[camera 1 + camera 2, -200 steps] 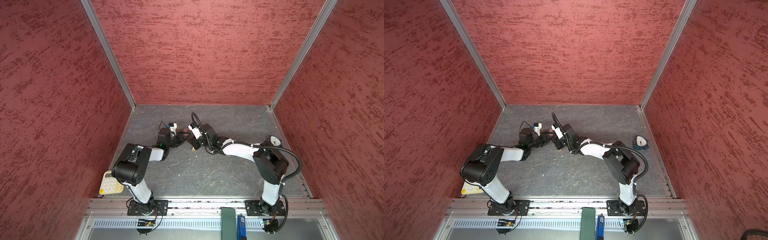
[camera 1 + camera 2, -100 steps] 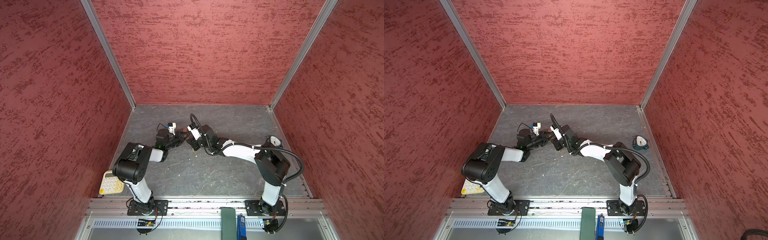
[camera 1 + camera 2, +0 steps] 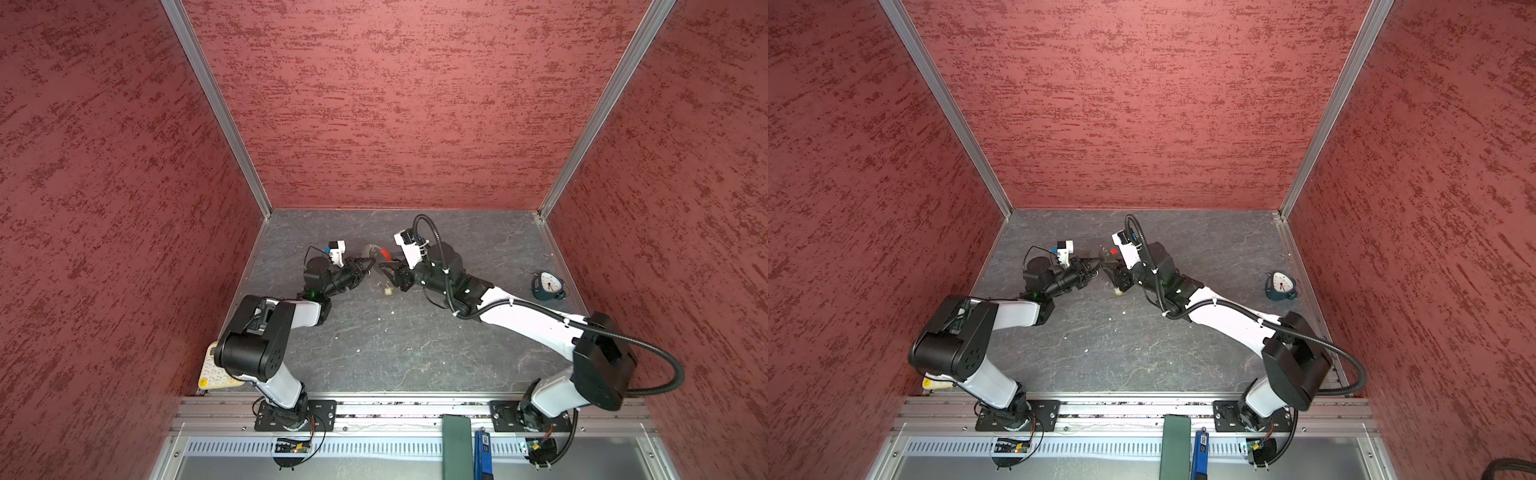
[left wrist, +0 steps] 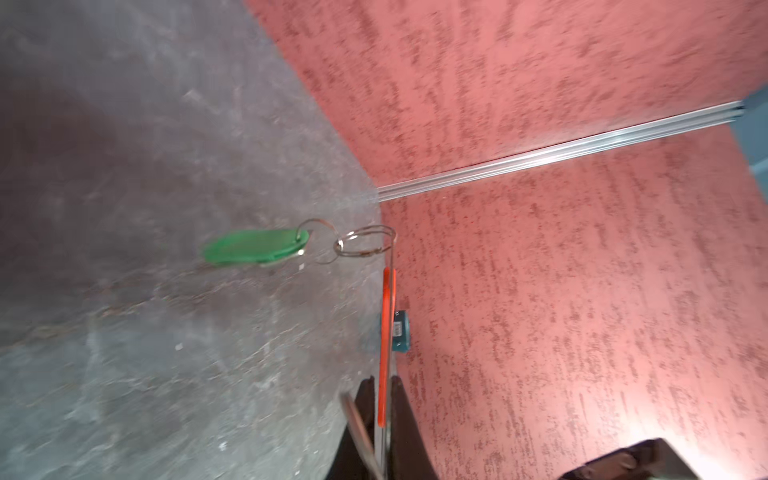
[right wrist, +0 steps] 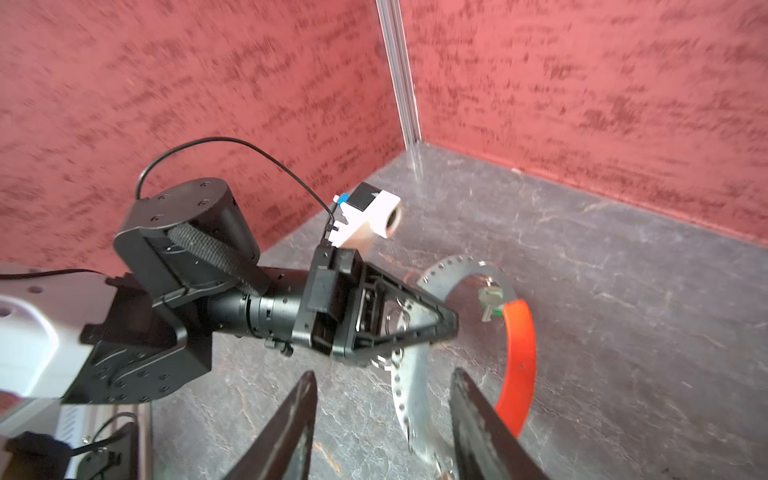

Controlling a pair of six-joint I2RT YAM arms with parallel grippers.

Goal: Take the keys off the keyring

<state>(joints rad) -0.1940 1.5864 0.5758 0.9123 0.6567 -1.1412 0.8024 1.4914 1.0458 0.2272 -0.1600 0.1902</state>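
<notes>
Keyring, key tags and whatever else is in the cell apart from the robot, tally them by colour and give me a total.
Green: 1, green key tag
Yellow: 1, yellow key tag
Red and silver: 1, keyring
Teal: 1, dial gauge
Cream: 1, keypad
Total: 5

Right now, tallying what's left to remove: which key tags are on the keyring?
The green tag, linked by small rings to the keyring; the yellow tag hangs from it too.
</notes>
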